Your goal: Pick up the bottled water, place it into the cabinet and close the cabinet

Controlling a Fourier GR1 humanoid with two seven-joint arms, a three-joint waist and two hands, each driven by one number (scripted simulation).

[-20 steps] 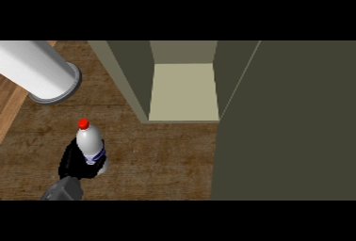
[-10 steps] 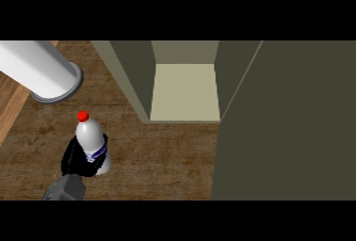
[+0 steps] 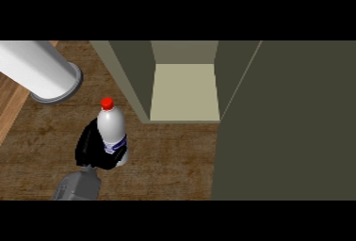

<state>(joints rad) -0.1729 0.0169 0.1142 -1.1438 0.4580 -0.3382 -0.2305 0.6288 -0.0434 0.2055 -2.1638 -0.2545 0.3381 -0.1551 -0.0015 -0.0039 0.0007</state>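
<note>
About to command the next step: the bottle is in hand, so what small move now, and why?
Probably carry it up and to the right, toward the open cabinet. The hand has its fingers curled round the upright water bottle, which stands left of the opening, with the shelf floor bare and the door swung wide.

Brown wooden counter (image 3: 173, 155) bears an open cabinet (image 3: 184, 89), seemingly.
</note>
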